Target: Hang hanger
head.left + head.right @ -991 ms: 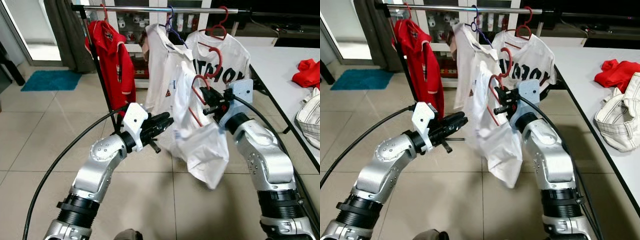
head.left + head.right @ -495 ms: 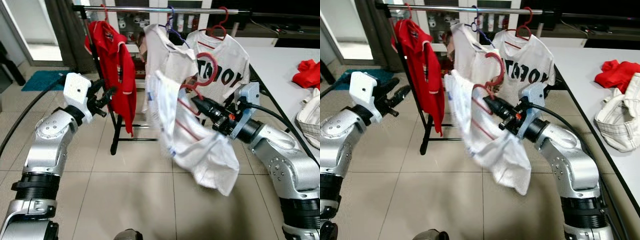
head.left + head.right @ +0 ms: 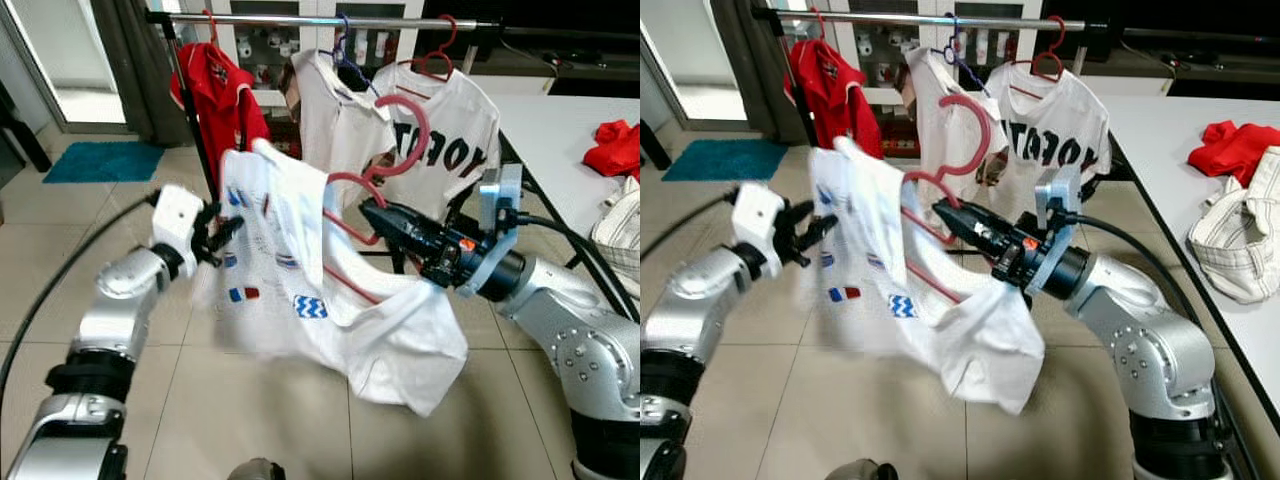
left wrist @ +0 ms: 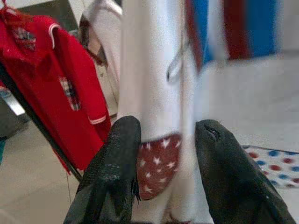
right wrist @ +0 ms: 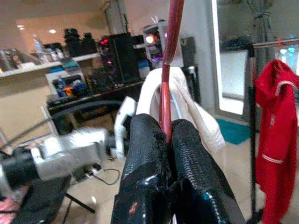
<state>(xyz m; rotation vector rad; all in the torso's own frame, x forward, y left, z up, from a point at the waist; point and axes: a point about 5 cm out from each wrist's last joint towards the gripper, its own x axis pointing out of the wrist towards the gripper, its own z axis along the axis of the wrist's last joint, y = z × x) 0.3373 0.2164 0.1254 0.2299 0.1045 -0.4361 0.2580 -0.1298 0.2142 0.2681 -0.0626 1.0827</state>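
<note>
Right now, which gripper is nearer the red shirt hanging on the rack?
Left. The left gripper hovers just below the red shirt, fingers around white fabric; the right gripper clamps the pink hanger farther away.

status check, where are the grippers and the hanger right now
Right gripper shut on red hanger, white shirt draped on it. Left gripper at shirt's edge, jaws apart around fabric. Rail above, crowded with hung shirts.

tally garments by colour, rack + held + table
White shirts: 3 — held white shirt, two on the rack
Red garments: 2 — red shirt on the rack, red cloth on the table
Cream/striped item on the table: 1
Total: 6
</note>
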